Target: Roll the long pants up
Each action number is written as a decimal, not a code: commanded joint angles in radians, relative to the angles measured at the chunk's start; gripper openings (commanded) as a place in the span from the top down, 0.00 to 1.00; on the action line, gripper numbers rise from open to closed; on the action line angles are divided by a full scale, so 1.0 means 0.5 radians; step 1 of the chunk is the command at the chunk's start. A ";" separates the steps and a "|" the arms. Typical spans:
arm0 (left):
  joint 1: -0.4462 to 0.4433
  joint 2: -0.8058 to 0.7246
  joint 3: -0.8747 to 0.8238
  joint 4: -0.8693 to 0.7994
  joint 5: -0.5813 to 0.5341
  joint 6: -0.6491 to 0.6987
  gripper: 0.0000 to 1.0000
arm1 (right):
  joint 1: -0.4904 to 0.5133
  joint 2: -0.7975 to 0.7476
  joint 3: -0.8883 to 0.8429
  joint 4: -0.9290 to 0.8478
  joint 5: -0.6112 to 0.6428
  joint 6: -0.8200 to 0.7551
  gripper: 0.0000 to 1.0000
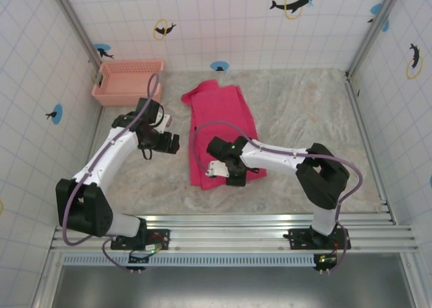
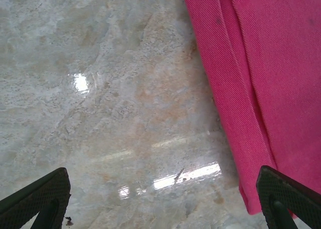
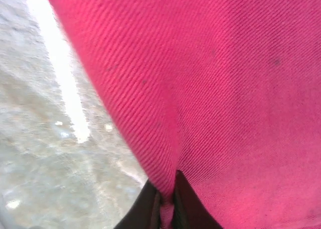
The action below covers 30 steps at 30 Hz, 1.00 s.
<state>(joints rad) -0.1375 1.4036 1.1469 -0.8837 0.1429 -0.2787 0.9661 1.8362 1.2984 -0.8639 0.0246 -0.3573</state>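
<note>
Above the table, long pants: the magenta long pants (image 1: 219,129) lie as a lengthwise strip on the mottled stone-look table (image 1: 304,119), near its centre, one end toward the back wall and the other toward the arms.
Top view, basket: a salmon lattice basket (image 1: 128,82) sits in the far left corner, apart from the cloth.
Top view, left gripper: the left gripper (image 1: 172,144) is just left of the strip, about halfway along it, holding nothing.
Top view, right gripper: the right gripper (image 1: 233,178) is at the near end of the strip; its fingers are hard to make out from here.
Left wrist view, left gripper (image 2: 161,171): both dark fingers sit at the bottom corners, spread wide, with bare table (image 2: 100,88) between them.
Left wrist view, long pants (image 2: 271,78): the folded edge runs down the right side, reaching the right finger.
Right wrist view, right gripper (image 3: 164,199): fingers pressed together, pinching a ridge of cloth.
Right wrist view, long pants (image 3: 225,88): twill weave covers most of the frame, with table (image 3: 40,163) at left.
</note>
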 commanded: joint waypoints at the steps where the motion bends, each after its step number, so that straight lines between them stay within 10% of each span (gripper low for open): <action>1: 0.007 -0.013 0.055 -0.081 -0.083 0.095 0.03 | 0.022 -0.080 0.137 -0.235 -0.316 -0.022 0.93; 14: 0.008 0.030 -0.040 0.005 -0.084 0.056 0.02 | 0.062 -0.024 -0.121 0.053 -0.106 -0.010 0.59; 23: 0.008 0.037 0.033 -0.144 -0.141 0.144 0.03 | 0.055 0.121 -0.180 0.365 0.064 0.007 0.63; 30: 0.012 -0.018 0.035 -0.186 -0.202 0.171 0.02 | 0.050 0.267 0.061 0.102 -0.288 -0.005 0.93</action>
<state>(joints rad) -0.1375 1.4132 1.1366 -0.9386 0.0689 -0.2295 0.9916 1.9202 1.2839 -0.7593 -0.0078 -0.3546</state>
